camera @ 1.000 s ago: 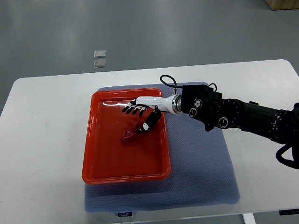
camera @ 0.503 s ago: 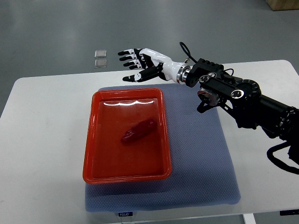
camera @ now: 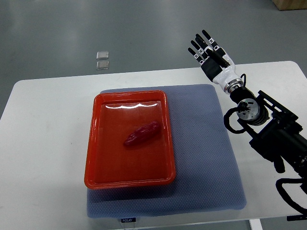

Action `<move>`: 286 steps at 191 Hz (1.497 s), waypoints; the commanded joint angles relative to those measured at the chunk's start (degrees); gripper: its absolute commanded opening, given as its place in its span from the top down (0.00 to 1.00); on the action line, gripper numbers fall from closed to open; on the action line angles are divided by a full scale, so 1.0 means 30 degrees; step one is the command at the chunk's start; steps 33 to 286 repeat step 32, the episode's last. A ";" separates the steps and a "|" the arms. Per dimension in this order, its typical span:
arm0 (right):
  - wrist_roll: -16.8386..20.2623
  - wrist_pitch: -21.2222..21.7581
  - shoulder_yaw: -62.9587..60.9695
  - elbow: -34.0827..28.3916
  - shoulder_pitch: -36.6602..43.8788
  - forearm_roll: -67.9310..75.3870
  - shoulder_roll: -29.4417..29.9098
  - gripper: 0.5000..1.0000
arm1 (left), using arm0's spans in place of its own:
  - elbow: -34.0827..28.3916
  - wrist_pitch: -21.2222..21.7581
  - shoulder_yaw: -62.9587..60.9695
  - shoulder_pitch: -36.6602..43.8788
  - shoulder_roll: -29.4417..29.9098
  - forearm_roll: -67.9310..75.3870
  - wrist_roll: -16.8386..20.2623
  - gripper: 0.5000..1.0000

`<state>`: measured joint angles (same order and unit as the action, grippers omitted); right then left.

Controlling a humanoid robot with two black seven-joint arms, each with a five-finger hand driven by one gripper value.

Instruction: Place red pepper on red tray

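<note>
A dark red pepper (camera: 142,134) lies on its side in the middle of the red tray (camera: 96,143), nothing touching it. The tray rests on a blue-grey mat (camera: 206,158) on the white table. My right hand (camera: 209,51) is raised beyond the table's far edge, well to the right of the tray, fingers spread and holding nothing. Its black arm (camera: 268,134) runs down along the right side of the table. No left arm shows.
Two small clear squares (camera: 102,59) lie on the grey floor beyond the table. A brown box corner (camera: 290,4) shows at the top right. The white table (camera: 43,143) extends to the left of the mat.
My right hand let go of the pepper on the tray, lifted away and swung from over the tray to the far right. The pepper stayed put.
</note>
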<state>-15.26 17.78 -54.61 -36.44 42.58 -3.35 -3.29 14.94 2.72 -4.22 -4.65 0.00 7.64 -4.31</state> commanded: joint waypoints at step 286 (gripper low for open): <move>-0.0187 0.0314 0.0008 0.0018 -0.0308 0.0151 0.0073 0.17 | -0.0001 0.0003 -0.0001 -0.0003 0.0000 0.0001 0.0001 0.00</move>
